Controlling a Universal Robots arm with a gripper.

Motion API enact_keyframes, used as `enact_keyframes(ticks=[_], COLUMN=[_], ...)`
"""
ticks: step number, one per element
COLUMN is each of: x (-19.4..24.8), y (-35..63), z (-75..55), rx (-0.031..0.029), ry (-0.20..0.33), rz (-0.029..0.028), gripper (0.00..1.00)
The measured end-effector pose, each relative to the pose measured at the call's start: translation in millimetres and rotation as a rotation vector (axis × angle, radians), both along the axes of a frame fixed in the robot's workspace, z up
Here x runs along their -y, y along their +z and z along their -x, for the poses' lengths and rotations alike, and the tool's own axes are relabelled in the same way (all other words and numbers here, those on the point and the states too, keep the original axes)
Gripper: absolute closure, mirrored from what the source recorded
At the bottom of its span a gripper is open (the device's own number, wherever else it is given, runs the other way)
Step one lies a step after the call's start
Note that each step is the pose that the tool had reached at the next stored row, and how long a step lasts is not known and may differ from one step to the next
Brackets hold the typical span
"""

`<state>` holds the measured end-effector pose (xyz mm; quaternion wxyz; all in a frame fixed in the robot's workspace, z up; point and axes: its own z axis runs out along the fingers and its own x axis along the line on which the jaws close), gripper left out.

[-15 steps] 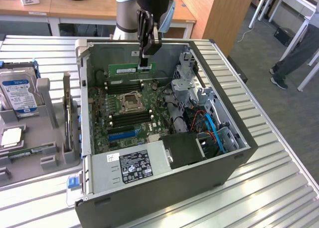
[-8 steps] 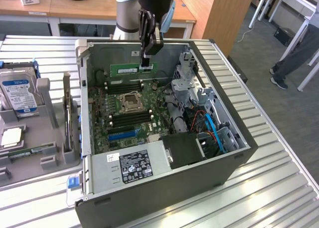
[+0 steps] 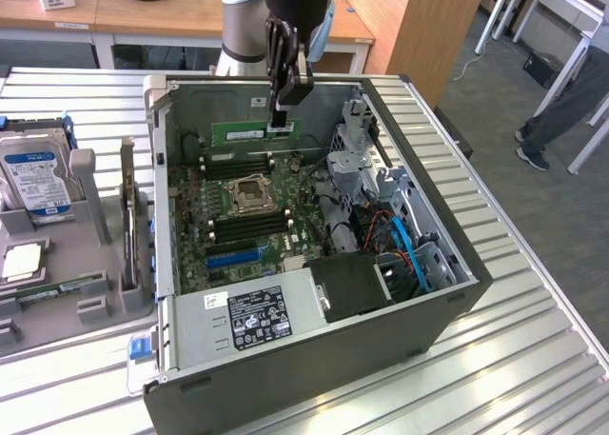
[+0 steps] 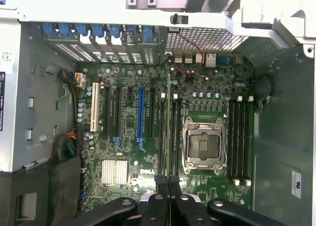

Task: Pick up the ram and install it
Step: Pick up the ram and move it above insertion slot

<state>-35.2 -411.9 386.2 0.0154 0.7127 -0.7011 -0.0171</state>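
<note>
My gripper (image 3: 279, 121) hangs over the far part of the open computer case (image 3: 314, 359), shut on the ram (image 3: 249, 130). The ram is a narrow green stick with a white label, held level on its long edge high above the motherboard (image 3: 205, 254). In the wrist view the ram (image 4: 169, 112) shows edge-on as a thin line running out from between my fingertips (image 4: 162, 180). It lies along the black memory slots (image 4: 163, 137) beside the CPU socket (image 4: 202, 147). More memory slots (image 4: 239, 137) sit on the socket's other side.
A grey tray (image 3: 90, 264) on the exterior view's left holds a silver hard drive (image 3: 33, 173) and other parts. Inside the case are a drive cage (image 3: 357, 159), blue cables (image 3: 409, 245) and a power supply (image 3: 252, 316). A person's legs (image 3: 561, 102) stand at the exterior view's right.
</note>
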Motion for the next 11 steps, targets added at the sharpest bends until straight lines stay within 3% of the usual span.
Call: enact_keyframes(ticks=[11], x=[0.0], y=[-2.8], z=[-4.2], rx=[0.0], ry=[0.0], rz=[0.0], gripper=[0.89])
